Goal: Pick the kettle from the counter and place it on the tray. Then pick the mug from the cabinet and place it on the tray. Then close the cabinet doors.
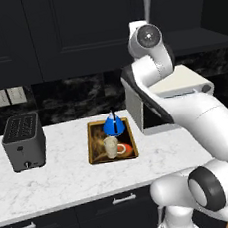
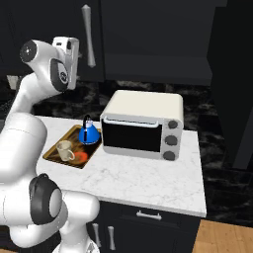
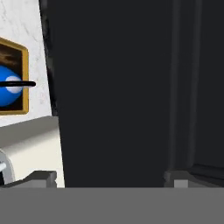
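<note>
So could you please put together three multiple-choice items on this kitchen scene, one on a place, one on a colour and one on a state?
1. Where is the mug?
A. on the tray
B. on top of the toaster
C. inside the toaster oven

2. What colour is the kettle?
A. red
B. bright blue
C. green

3. How are the gripper's fingers?
A. clamped on the mug
C. closed on the kettle's handle
B. spread apart, holding nothing

Answers:
1 A: the mug stands on the tray, in front of the kettle.
2 B: the kettle is bright blue with a black handle.
3 B: the hand view shows the gripper with fingertips wide apart, facing the black cabinet doors.
</note>
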